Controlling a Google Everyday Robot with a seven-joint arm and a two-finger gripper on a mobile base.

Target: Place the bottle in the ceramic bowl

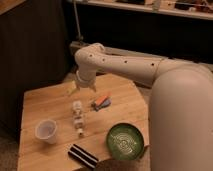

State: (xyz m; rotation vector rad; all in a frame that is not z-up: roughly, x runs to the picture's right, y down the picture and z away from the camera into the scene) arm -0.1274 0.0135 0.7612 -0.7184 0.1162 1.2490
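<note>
My gripper (83, 88) hung over the worktop (42, 102), jaws spread, empty | bottle (77, 116) lay just below-front, apart from ceramic bowl (125, 141) | I judged: descend straight, straddle its middle crosswise.

Bulky cream arm (150, 75), small dark screws (124, 63), pale tool (83, 90) over wooden table (45, 102)

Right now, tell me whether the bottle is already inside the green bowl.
No, the bottle lies on the wooden table beside the bowl, and the open gripper hangs just behind it.
</note>
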